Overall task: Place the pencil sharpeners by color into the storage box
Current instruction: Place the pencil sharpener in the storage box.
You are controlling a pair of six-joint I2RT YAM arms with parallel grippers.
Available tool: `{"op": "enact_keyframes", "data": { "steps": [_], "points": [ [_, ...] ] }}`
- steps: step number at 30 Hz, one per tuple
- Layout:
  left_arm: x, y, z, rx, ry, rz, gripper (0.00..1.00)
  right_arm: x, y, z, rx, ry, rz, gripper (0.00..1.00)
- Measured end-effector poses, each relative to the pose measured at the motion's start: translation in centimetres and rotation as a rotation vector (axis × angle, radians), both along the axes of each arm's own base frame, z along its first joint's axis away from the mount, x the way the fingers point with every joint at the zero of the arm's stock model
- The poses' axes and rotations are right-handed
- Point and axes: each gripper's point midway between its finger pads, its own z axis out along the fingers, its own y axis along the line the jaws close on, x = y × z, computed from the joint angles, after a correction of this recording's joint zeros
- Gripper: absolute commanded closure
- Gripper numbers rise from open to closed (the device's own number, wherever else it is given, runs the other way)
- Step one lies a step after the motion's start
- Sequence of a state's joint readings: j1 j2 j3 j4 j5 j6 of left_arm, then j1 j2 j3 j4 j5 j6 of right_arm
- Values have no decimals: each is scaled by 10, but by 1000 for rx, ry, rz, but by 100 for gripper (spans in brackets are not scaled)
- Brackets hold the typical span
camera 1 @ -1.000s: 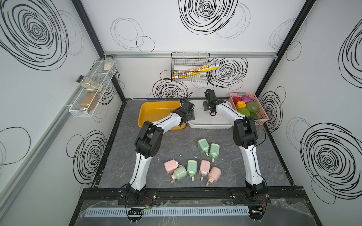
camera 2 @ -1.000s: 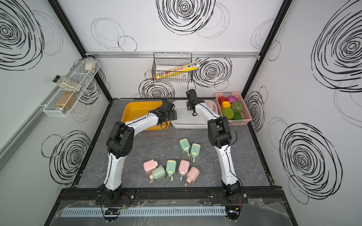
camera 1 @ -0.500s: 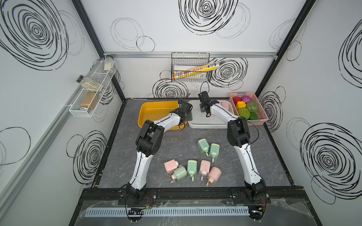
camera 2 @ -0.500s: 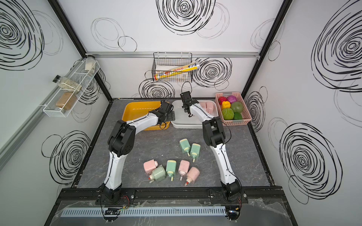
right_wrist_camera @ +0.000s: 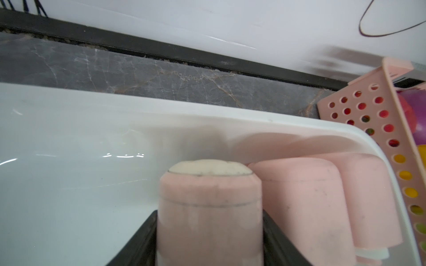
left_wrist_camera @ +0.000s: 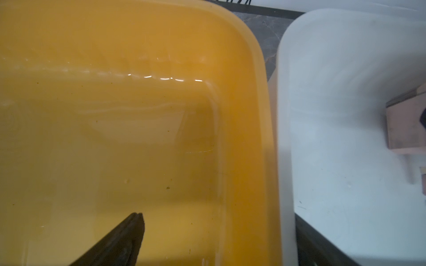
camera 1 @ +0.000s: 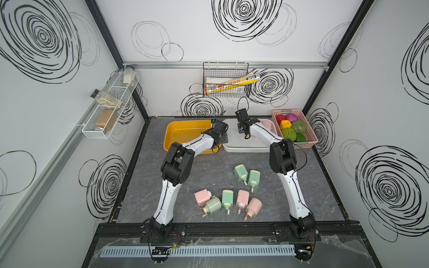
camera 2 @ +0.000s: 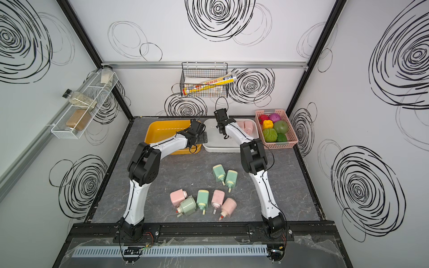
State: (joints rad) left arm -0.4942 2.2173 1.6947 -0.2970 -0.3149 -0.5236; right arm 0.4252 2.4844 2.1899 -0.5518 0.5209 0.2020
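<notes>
Several pencil sharpeners lie on the grey table, among them a green pair [camera 1: 240, 171] [camera 2: 219, 172] and a pink one [camera 1: 201, 196]. My right gripper [right_wrist_camera: 209, 244] [camera 1: 244, 132] is down in the white storage box [camera 1: 241, 145] [right_wrist_camera: 69, 161], shut on a pink pencil sharpener [right_wrist_camera: 209, 207]. Two more pink sharpeners [right_wrist_camera: 299, 202] [right_wrist_camera: 373, 195] lie beside it against the box's end wall. My left gripper [left_wrist_camera: 219, 241] [camera 1: 224, 139] hangs open and empty over the rims where the yellow storage box [left_wrist_camera: 115, 138] [camera 1: 181, 130] meets the white one.
A pink perforated basket [camera 1: 308, 137] [right_wrist_camera: 373, 110] of toy fruit stands right against the white box. A wire basket [camera 1: 226, 79] with a tube hangs on the back wall, and a wire shelf [camera 1: 109, 109] with jars on the left wall.
My right arm has swung a little to the left over the white box with the pink sharpener. The left arm has hardly moved.
</notes>
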Motion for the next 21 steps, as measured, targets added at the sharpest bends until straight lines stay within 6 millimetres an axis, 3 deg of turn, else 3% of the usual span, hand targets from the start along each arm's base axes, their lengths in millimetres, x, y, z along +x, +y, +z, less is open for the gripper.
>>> {"op": "enact_keyframes", "data": {
  "steps": [3, 12, 14, 19, 21],
  "points": [
    [0, 0, 1, 4, 5, -1, 1, -1, -1, -1, 5, 3, -4, 27],
    [2, 0, 1, 9, 13, 0, 1, -7, -5, -3, -7, 19, -10, 25],
    [2, 0, 0, 10, 14, 0, 1, -10, -6, 0, -14, 21, -4, 23],
    [4, 0, -2, 11, 18, 1, 1, -11, -4, 20, -40, -8, 21, 6],
    [4, 0, -4, 11, 23, 0, 1, -8, -5, 29, -59, -29, 30, 4]
  ]
}}
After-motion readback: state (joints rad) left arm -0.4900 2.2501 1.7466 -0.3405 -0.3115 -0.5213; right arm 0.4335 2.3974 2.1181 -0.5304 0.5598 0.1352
